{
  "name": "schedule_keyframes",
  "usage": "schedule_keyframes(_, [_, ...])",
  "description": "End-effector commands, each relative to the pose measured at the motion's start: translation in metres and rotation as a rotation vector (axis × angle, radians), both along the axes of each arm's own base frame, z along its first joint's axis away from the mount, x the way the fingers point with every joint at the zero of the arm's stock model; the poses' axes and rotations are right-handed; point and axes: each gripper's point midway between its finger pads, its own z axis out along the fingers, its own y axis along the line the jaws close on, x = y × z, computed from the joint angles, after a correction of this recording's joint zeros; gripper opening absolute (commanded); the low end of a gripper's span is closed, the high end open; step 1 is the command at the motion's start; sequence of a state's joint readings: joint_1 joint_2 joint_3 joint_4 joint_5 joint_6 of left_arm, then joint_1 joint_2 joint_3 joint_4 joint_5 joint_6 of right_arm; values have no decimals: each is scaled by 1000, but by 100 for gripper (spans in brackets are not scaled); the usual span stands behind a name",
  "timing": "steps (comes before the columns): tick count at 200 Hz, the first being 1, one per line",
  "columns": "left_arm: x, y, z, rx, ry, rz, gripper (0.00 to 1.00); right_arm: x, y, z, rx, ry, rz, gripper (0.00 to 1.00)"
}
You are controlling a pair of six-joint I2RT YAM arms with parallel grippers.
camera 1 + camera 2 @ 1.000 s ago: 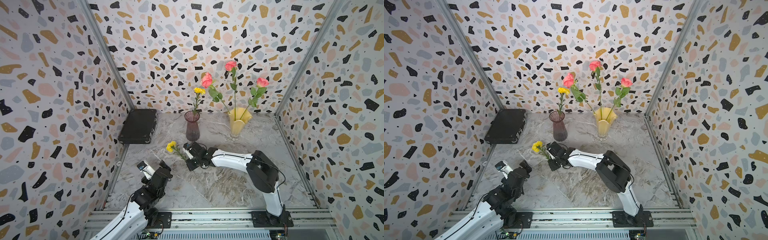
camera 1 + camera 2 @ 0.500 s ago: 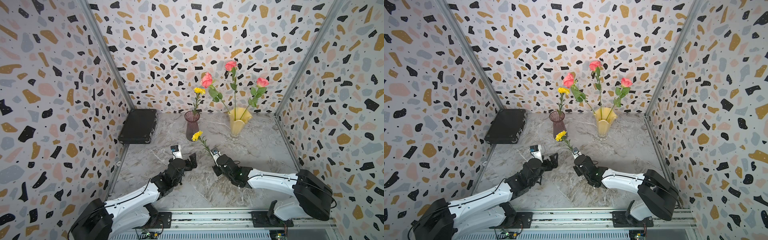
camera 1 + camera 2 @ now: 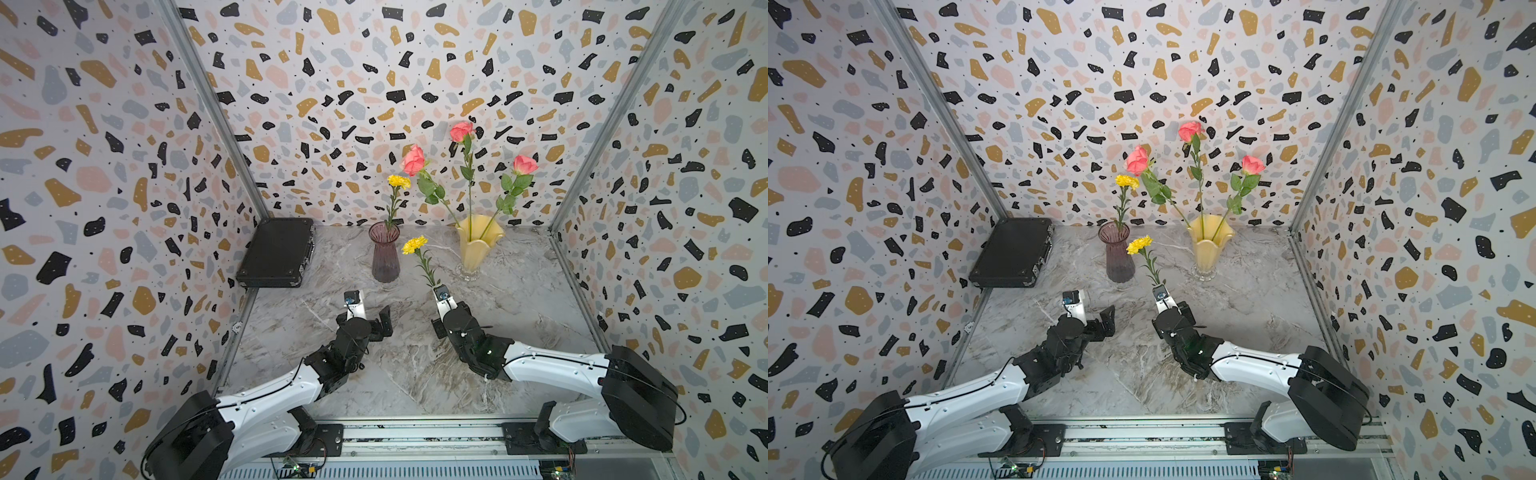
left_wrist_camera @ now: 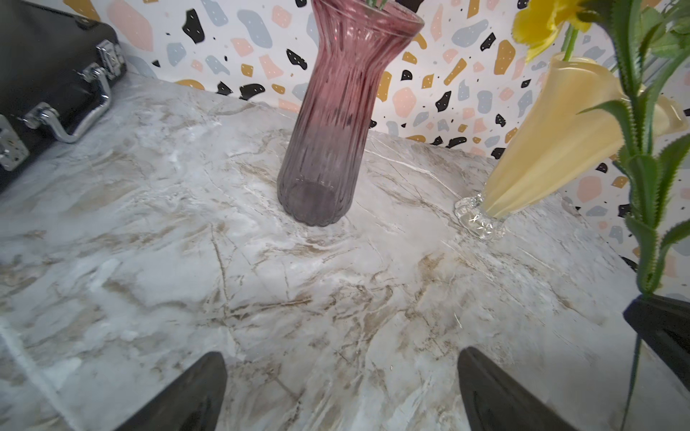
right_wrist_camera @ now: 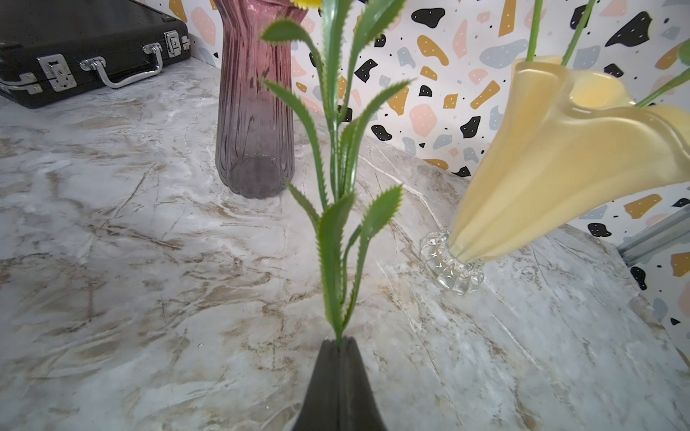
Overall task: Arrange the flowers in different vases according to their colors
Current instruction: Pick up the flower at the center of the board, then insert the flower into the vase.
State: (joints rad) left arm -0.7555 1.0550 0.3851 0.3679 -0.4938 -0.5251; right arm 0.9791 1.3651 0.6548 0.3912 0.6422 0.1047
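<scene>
One yellow flower [image 3: 414, 245] stands upright near the purple vase [image 3: 385, 257], stem clamped in the right gripper [image 5: 339, 345]; left gripper [image 4: 341, 356] gapes empty; raise until the stem's tail clears the rim, then lower straight.

Pink roses [image 3: 413, 160], yellow blooms [image 3: 399, 181], purple ribbed vase [image 3: 385, 257], pale-yellow vase [image 3: 478, 245], blk case [image 3: 276, 253].

Nothing legible appeared: no lettering, label, brand mark, number or sign could be read on any surface in view.
</scene>
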Motion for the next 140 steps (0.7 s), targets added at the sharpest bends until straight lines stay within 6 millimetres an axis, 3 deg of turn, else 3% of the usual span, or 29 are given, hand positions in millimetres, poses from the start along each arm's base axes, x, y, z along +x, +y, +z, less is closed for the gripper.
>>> schedule_keyframes(1, [4, 6, 14, 97, -85, -1, 99, -1, 3, 7, 14, -21, 25, 0])
schedule_keyframes(15, [4, -9, 22, 147, -102, -93, 99, -6, 16, 10, 47, -8, 95, 0])
schedule_keyframes(31, [6, -8, 19, 181, -53, -83, 99, -7, 30, 17, 49, -6, 158, 0])
schedule_keyframes(54, [8, -8, 14, 177, -34, -73, 99, 6, 33, 38, 25, 0, 97, 0])
schedule_keyframes(76, [8, -10, 12, 163, -29, -75, 99, 14, 53, 72, 16, -38, 144, 0])
schedule_keyframes(101, [8, -10, 12, 220, -25, -95, 99, 28, 76, 126, 53, -122, 173, 0])
schedule_keyframes(115, [7, -12, 12, 233, -17, -114, 99, 43, 87, 160, 80, -183, 169, 0])
schedule_keyframes(140, [4, -18, 14, 206, -11, -148, 99, 74, 106, 198, 117, -249, 168, 0])
